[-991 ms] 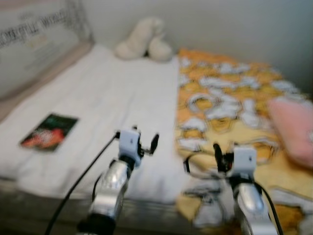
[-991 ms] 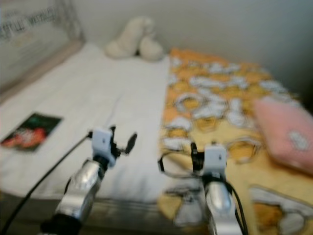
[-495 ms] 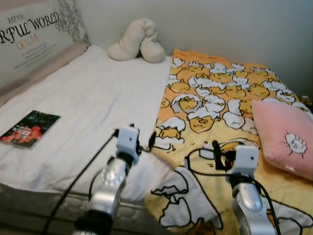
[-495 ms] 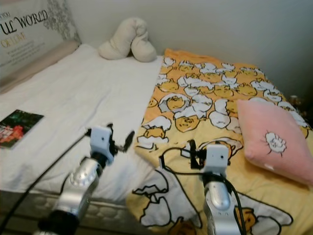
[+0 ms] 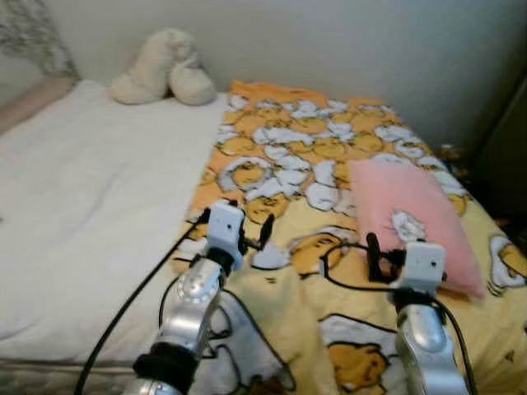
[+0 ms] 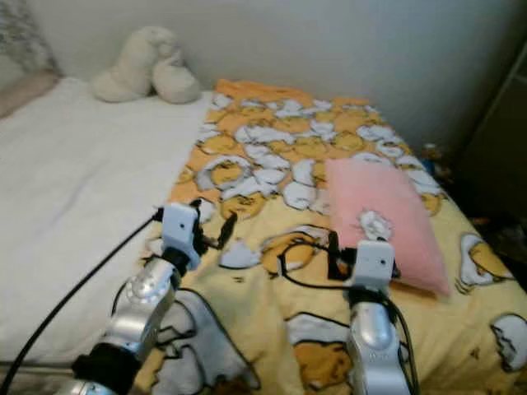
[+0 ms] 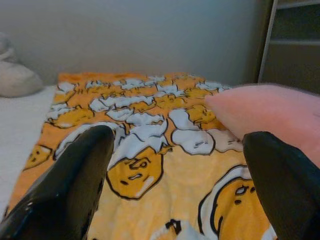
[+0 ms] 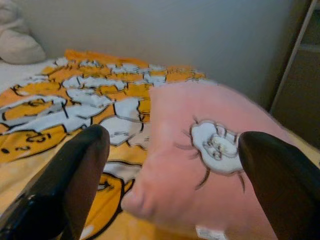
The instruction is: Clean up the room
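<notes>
Right end effector [image 5: 385,255], fingers spread, empty, hovers just short of pink pillow [image 5: 410,216] at 12 o'clock. Left end effector [image 5: 252,233] also released, over yellow blanket [image 5: 313,148]. Risk: loose cable [image 5: 346,284] snagging blanket; fingers may pinch blanket w/ pillow. Plush toy [image 5: 163,69] far, 10 o'clock.

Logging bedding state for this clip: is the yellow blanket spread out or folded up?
Spread out. The yellow blanket lies open across the bed's right side, its print showing from wall to near edge, with the pink pillow resting on top.
</notes>
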Robot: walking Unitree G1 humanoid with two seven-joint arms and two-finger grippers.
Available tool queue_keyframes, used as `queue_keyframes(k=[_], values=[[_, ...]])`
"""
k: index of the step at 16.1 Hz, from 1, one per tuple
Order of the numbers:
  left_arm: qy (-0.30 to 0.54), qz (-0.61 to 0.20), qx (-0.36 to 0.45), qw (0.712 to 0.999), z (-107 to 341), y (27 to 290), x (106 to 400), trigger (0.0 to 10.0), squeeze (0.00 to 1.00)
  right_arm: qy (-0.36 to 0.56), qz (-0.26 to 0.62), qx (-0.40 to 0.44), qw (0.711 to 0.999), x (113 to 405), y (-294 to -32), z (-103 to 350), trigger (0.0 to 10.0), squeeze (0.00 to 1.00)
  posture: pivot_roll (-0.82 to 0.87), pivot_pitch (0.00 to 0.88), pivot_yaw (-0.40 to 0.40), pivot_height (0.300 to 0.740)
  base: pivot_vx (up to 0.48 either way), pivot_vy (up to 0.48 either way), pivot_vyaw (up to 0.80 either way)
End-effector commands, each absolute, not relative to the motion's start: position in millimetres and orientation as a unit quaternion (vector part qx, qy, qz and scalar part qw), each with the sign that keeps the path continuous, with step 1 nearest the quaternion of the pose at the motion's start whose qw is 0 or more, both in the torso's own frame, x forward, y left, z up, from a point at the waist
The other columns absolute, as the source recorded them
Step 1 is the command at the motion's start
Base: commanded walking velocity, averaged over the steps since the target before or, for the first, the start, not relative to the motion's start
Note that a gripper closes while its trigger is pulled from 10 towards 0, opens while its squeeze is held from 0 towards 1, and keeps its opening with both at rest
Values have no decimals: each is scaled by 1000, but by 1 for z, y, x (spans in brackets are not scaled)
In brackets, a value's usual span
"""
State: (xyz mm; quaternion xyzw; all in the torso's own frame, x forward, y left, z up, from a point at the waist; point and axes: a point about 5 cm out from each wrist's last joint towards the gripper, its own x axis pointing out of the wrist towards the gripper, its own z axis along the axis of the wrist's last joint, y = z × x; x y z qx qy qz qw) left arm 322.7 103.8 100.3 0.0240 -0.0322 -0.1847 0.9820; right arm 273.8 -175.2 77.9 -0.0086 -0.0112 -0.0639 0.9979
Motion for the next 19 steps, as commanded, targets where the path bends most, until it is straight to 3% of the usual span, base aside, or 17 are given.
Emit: queue_keyframes(k=[1, 11, 13, 14, 15, 19], values=[[-28, -182, 21, 983, 100, 105, 324, 10000, 0, -12, -57, -17, 998, 275, -172, 79, 10000, 1000, -50, 0, -22, 740, 289, -379, 0], [-26, -175, 14, 984, 96, 101, 319, 10000, 0, -21, -37, -28, 999, 277, -169, 81, 10000, 1000, -46, 0, -33, 740, 301, -370, 0], [-34, -177, 32, 983, 99, 95, 319, 10000, 0, -19, -40, -34, 998, 277, -171, 82, 10000, 1000, -49, 0, -36, 740, 148, 0, 0], [-36, -176, 19, 984, 102, 94, 321, 10000, 0, -20, -43, -37, 998, 277, -172, 83, 10000, 541, -53, 0, -34, 740, 0, 0, 0], [-50, -179, 31, 982, 110, 94, 324, 10000, 0, -22, -47, -35, 998, 277, -174, 85, 10000, 0, -57, 0, -35, 740, 0, 0, 0], [-34, -197, 70, 977, 142, 97, 360, 10000, 0, -40, -82, 10, 996, 295, -189, 110, 10000, 0, -79, 0, -20, 740, 0, 0, 0]])
